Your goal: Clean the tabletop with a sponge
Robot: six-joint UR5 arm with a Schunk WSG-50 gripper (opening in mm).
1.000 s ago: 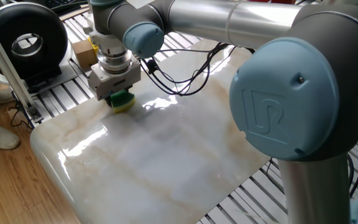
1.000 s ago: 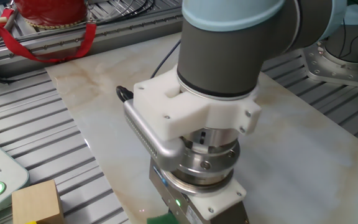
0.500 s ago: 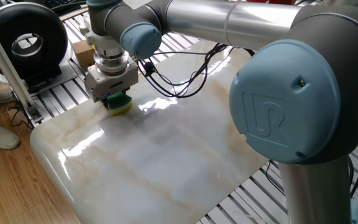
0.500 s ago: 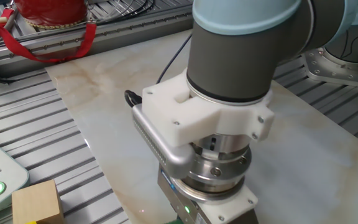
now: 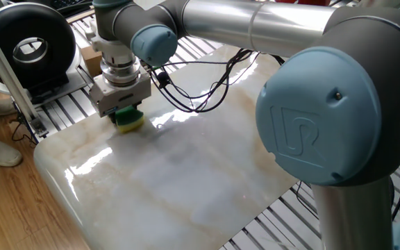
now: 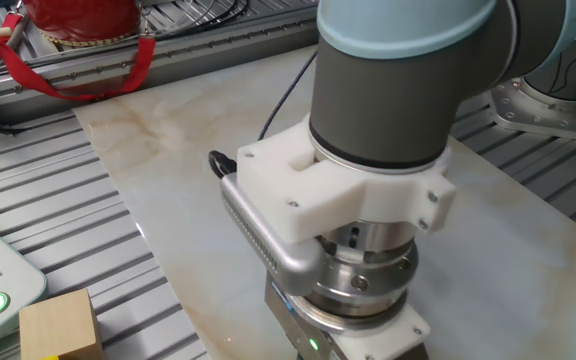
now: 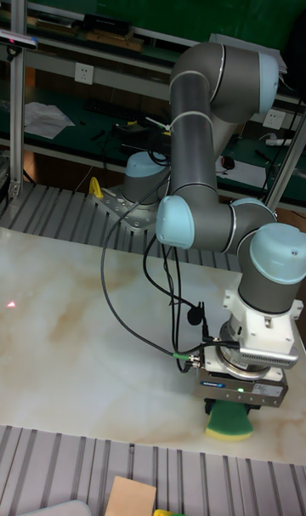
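Observation:
The sponge (image 5: 128, 121), green on top and yellow below, rests flat on the white marble tabletop (image 5: 186, 173) near its far left corner. My gripper (image 5: 126, 115) points straight down and is shut on the sponge. In the tall fixed view the sponge (image 7: 229, 422) sits under the gripper (image 7: 230, 407) close to the slab's front edge (image 7: 85, 371). The other fixed view shows only the wrist and gripper body over the tabletop (image 6: 168, 150); the sponge is hidden there.
Ribbed grey metal slats (image 5: 68, 111) surround the slab. A wooden block (image 5: 92, 59) and a black round device (image 5: 26, 45) stand beyond the left corner. A black cable (image 5: 200, 83) trails over the marble. A red basket (image 6: 73, 25) sits at the back.
The gripper has slid the sponge a short way leftward across the marble, toward the slab's corner and edge. Its grip is unchanged.

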